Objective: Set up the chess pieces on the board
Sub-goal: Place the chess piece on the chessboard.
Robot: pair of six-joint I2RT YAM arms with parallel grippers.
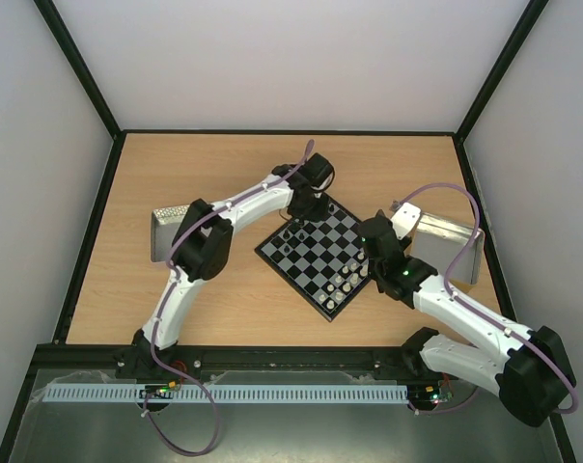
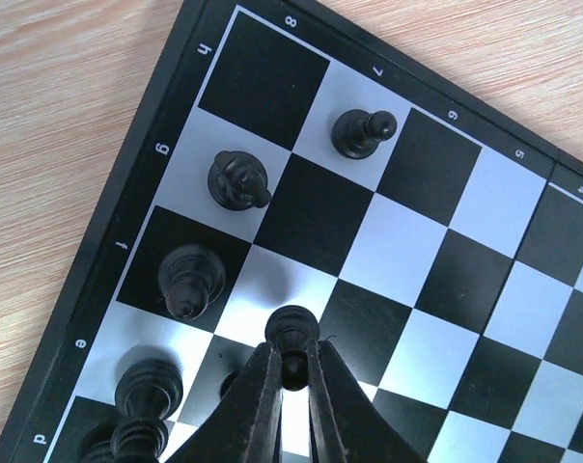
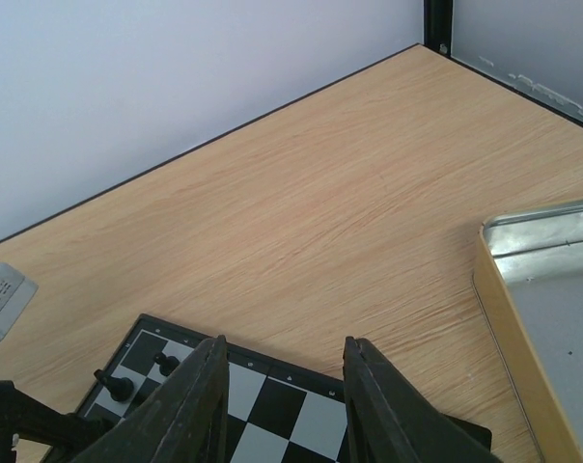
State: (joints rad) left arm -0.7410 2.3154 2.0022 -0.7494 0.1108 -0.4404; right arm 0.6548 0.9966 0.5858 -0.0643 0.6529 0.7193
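Observation:
The board (image 1: 320, 253) lies mid-table, turned like a diamond. My left gripper (image 2: 291, 371) is shut on a black pawn (image 2: 293, 333), pinching its head over a light square near the f file. Whether the pawn's base touches the square I cannot tell. Beside it stand other black chess pieces: a knight (image 2: 238, 179), a pawn (image 2: 362, 132), a bishop (image 2: 188, 280) and a few more (image 2: 147, 386). White pieces (image 1: 345, 285) line the board's near-right edge. My right gripper (image 3: 285, 345) hangs open and empty over the board's right corner (image 3: 272, 395).
A shiny metal tray (image 1: 166, 231) stands left of the board and another (image 1: 451, 236) to its right, its rim also in the right wrist view (image 3: 552, 328). Bare wood runs back to the walls behind the board.

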